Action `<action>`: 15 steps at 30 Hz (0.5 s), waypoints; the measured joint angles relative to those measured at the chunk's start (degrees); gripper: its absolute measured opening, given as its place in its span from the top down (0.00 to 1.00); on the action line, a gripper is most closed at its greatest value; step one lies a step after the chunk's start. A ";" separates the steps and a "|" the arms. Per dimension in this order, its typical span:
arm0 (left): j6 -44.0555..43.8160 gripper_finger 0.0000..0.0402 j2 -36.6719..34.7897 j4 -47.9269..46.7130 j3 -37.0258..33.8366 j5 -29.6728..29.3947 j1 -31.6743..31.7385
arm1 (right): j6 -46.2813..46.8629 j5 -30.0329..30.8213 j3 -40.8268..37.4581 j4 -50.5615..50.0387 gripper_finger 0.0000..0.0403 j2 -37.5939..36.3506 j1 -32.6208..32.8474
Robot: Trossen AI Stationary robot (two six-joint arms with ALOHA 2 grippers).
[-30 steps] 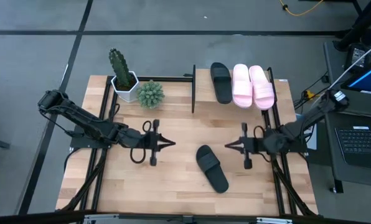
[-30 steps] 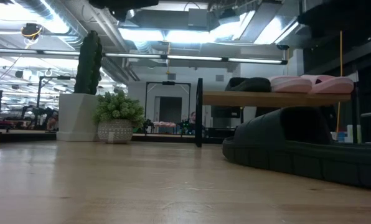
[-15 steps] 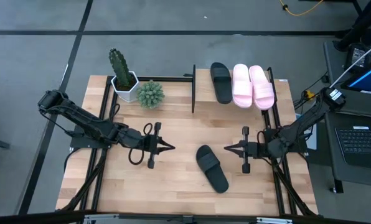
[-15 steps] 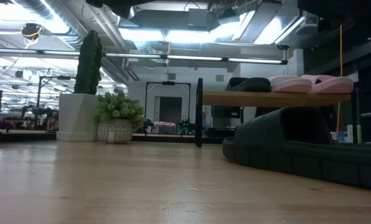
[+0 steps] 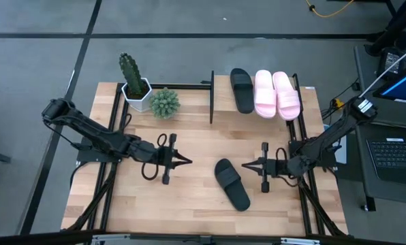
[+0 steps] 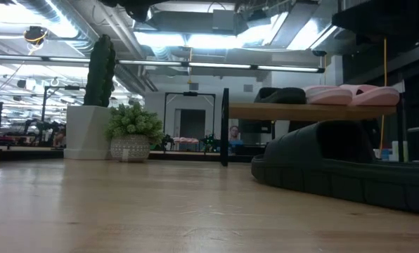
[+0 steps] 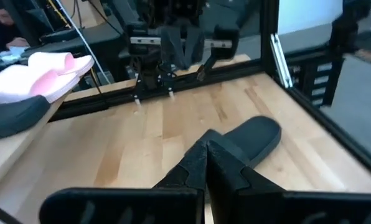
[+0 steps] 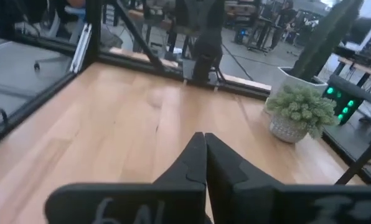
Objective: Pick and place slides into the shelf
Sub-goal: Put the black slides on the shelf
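One matte black slide (image 5: 231, 183) lies sole-down on the table near its middle; it shows large in the low view (image 6: 343, 165) and in the left wrist view (image 7: 251, 140). On the shelf (image 5: 220, 116) at the far right rest another black slide (image 5: 241, 89) and two pale pink slides (image 5: 276, 94), also seen in the low view (image 6: 350, 93). My left gripper (image 5: 187, 161) hovers left of the loose slide, shut (image 7: 206, 148). My right gripper (image 5: 244, 165) hovers just right of it, shut (image 8: 202, 142).
A tall cactus in a white pot (image 5: 133, 80) and a small round green plant (image 5: 165, 103) stand at the table's far left. The shelf's black post (image 5: 211, 95) rises at its left end. Bare wood lies between the grippers and the near edge.
My right gripper has moved slightly toward the table's left and slightly toward the near edge. My left gripper has shifted slightly toward the near edge. The slides have stayed where they were.
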 joint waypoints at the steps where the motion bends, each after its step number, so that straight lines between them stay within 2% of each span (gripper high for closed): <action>1: -1.08 1.00 0.51 0.76 0.00 0.00 0.00 | -1.33 -0.03 0.00 0.43 1.00 0.29 0.00; 7: -3.13 1.00 8.89 7.09 0.98 -0.03 -0.09 | -4.73 0.00 0.02 3.36 1.00 -0.55 0.00; 11: -2.70 1.00 16.58 6.81 5.67 -0.22 -0.07 | -4.77 0.00 0.02 4.20 0.98 -1.03 0.00; 15: -2.68 1.00 21.13 3.26 11.93 -0.26 -0.74 | -6.45 -0.02 0.02 6.04 0.98 -1.10 0.00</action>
